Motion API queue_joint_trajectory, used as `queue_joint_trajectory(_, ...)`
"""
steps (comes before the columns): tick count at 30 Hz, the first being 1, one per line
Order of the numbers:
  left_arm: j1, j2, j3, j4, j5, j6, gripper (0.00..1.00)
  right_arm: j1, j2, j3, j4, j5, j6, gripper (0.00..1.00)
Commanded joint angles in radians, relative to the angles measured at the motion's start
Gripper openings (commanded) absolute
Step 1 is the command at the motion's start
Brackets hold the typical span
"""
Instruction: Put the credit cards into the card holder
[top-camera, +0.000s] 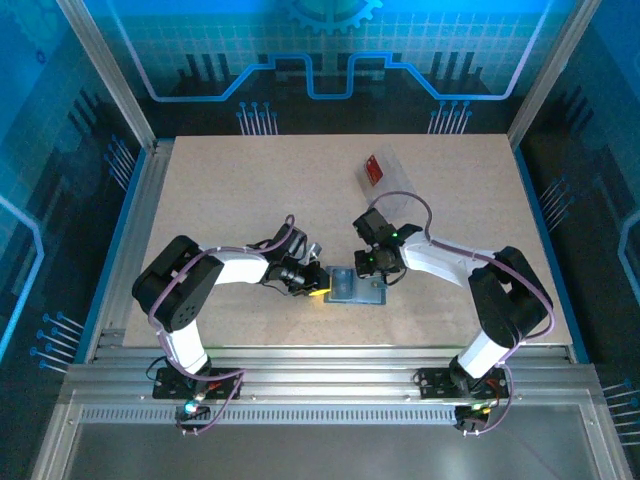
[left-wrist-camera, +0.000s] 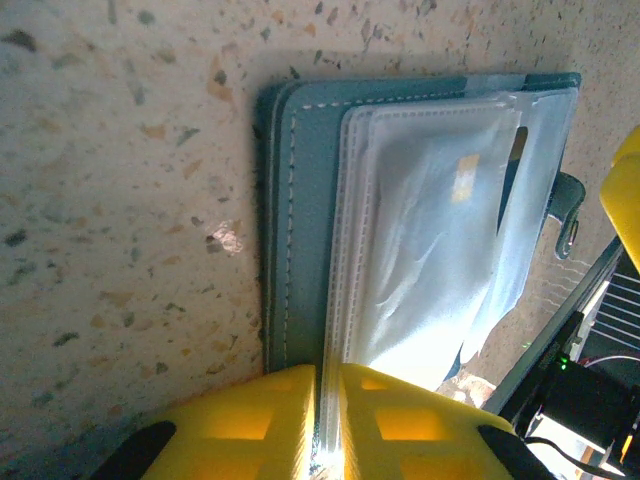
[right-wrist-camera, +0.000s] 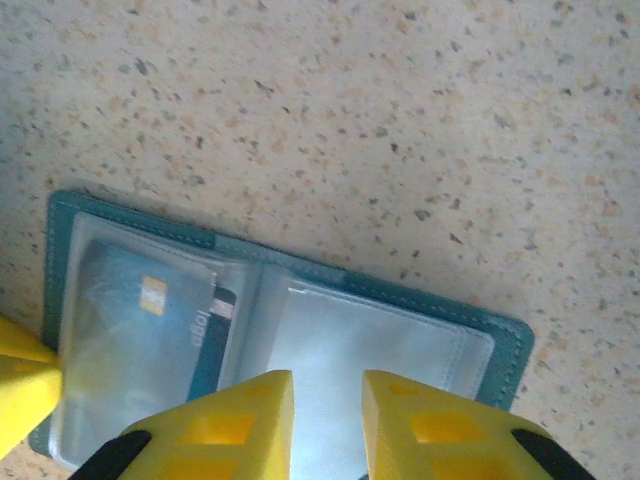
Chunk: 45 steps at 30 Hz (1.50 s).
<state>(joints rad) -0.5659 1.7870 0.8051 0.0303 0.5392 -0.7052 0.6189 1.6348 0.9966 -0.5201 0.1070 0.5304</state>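
The teal card holder (top-camera: 355, 288) lies open on the table between both arms. My left gripper (left-wrist-camera: 328, 440) is slightly open at the edge of its clear inner sleeves (left-wrist-camera: 430, 230), at the holder's left end (top-camera: 318, 285). A blue credit card (right-wrist-camera: 150, 320) with a gold chip sits inside the left clear pocket. My right gripper (right-wrist-camera: 328, 420) hovers over the holder's right half (right-wrist-camera: 400, 340), with the jaws a little apart and nothing between them. The red credit card (top-camera: 375, 168) lies in a clear tray at the back.
The clear plastic tray (top-camera: 392, 183) stands on the table behind the right arm. A yellow fingertip (right-wrist-camera: 20, 385) of the left gripper shows at the holder's left edge. Bare speckled tabletop (top-camera: 230, 190) surrounds the holder.
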Motion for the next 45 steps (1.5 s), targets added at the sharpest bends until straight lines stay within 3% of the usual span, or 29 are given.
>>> queue_joint_trajectory(1, -0.008, 0.002, 0.0, -0.05, -0.031, 0.01, 0.17, -0.015, 0.034, 0.025, -0.048, 0.028, -0.031, 0.27)
queue_joint_trajectory(19, -0.007, 0.001, -0.001, -0.05, -0.031, 0.01, 0.17, -0.009, 0.135, -0.006, -0.018, 0.018, -0.012, 0.33)
queue_joint_trajectory(25, -0.008, -0.001, 0.0, -0.052, -0.035, 0.012, 0.17, -0.007, 0.147, -0.034, 0.033, -0.045, -0.007, 0.25)
queue_joint_trajectory(39, -0.007, -0.006, -0.001, -0.056, -0.035, 0.013, 0.17, -0.007, 0.127, -0.022, 0.028, -0.056, -0.009, 0.0)
queue_joint_trajectory(45, -0.007, -0.001, 0.0, -0.056, -0.035, 0.013, 0.17, -0.007, 0.089, -0.024, 0.035, -0.071, -0.013, 0.0)
